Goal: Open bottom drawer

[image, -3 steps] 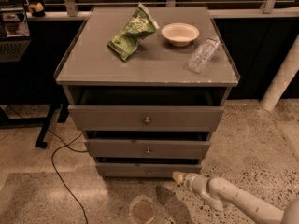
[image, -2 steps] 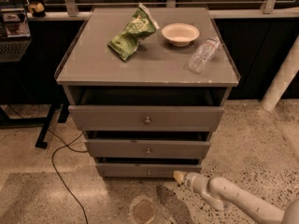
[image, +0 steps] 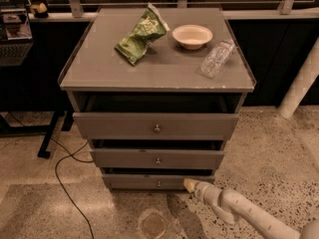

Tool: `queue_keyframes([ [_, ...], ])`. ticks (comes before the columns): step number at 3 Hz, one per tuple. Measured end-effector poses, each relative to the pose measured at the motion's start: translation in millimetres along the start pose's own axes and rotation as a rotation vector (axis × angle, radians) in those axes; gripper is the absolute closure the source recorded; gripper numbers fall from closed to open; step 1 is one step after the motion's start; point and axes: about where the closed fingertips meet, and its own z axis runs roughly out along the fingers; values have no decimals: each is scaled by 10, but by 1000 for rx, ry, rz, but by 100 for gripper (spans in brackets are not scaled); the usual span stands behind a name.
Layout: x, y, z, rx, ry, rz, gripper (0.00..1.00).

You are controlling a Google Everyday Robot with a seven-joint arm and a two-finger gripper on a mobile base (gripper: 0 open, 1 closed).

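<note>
**Hand low at the bottom drawer**

The bottom drawer sat lowest of three grey drawers, at 6 o'clock from the middle drawer. A dark gap showed above its front, and a small round knob sat at its centre. The hand's tip lay at 3 o'clock from that knob, just short of the drawer's right end. I could not tell whether it touched the front, but it was clenched. The pale arm ran off from it toward 4 o'clock over the speckled floor. On the surface above, a green bag lay toward 11 o'clock and a pale bowl toward 1 o'clock. A clear bottle lay on its side toward 3 o'clock, near the right edge. A black cable trailed on the floor at 9 o'clock from the bottom drawer.
</note>
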Motion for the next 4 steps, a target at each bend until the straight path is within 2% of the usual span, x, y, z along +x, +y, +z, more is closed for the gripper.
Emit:
queue_keyframes([
  [1, -387, -103, 431, -21, -65, -21, 100],
  [2, -434, -141, 432, -14, -72, -22, 100],
  [4, -311, -408, 540, 75, -71, 26, 100],
])
